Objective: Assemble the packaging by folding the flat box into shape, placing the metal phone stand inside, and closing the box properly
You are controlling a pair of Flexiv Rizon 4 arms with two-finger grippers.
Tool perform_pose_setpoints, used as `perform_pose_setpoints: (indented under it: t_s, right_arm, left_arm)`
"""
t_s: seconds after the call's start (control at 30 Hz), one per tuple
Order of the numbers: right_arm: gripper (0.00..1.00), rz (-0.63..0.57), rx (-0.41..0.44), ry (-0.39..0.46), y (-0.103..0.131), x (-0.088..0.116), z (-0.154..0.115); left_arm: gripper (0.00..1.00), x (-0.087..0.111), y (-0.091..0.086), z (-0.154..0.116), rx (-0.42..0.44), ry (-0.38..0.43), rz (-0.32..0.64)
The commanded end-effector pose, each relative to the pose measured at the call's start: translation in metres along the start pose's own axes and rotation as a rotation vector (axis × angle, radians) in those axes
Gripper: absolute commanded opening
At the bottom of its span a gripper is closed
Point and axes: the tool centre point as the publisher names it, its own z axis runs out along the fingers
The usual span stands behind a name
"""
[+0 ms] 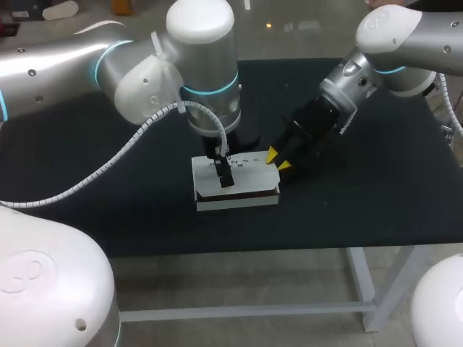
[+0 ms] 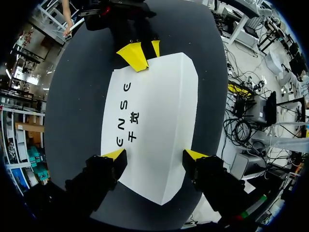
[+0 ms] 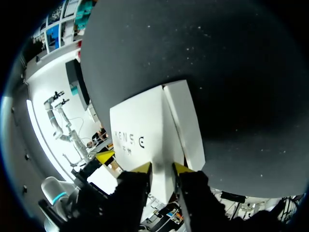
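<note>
1 white printed box [image 1: 235, 184]; left gripper [image 2: 154, 155] spread open over it; right gripper [image 3: 161, 167] pinches its end

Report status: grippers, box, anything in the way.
Left gripper open, fingers astride the box top. Right gripper shut on box's end edge. Box lies flat on table; phone stand not visible. No obstruction seen.

Head camera looks down from far above the white box [image 1: 249, 181]; both wrist cameras sit close over its opposite ends, sharing its top.
</note>
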Motion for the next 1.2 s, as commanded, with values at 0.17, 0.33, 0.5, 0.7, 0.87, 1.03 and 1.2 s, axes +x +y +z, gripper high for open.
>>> perform_pose_setpoints:
  t_s: [0.17, 0.33, 0.5, 0.7, 0.87, 1.03, 1.2]
  right_arm:
    - [0.29, -0.001, 0.004, 0.001, 0.001, 0.0, 0.0]
    - [0.29, -0.001, 0.004, 0.001, 0.001, 0.0, 0.0]
    - [0.29, -0.001, 0.004, 0.001, 0.001, 0.0, 0.0]
    - [0.28, -0.001, 0.004, 0.001, 0.001, 0.0, 0.0]
    - [0.28, -0.001, 0.004, 0.001, 0.001, 0.0, 0.0]
    - [0.28, -0.001, 0.004, 0.001, 0.001, 0.0, 0.0]
    - [0.27, -0.001, 0.004, 0.001, 0.001, 0.0, 0.0]
  left_arm:
    - [0.81, 0.006, -0.003, -0.003, 0.007, -0.016, 0.017]
    - [0.84, 0.008, -0.003, -0.006, 0.008, -0.028, 0.024]
    - [0.88, 0.009, -0.004, -0.004, 0.001, -0.025, 0.036]
    - [0.86, 0.006, -0.007, 0.0, -0.012, -0.036, 0.026]
    - [0.85, 0.006, -0.011, 0.002, -0.024, -0.057, 0.021]
    - [0.84, 0.006, -0.013, 0.004, -0.04, -0.082, 0.011]
    - [0.85, 0.006, -0.015, 0.007, -0.057, -0.107, 0.006]
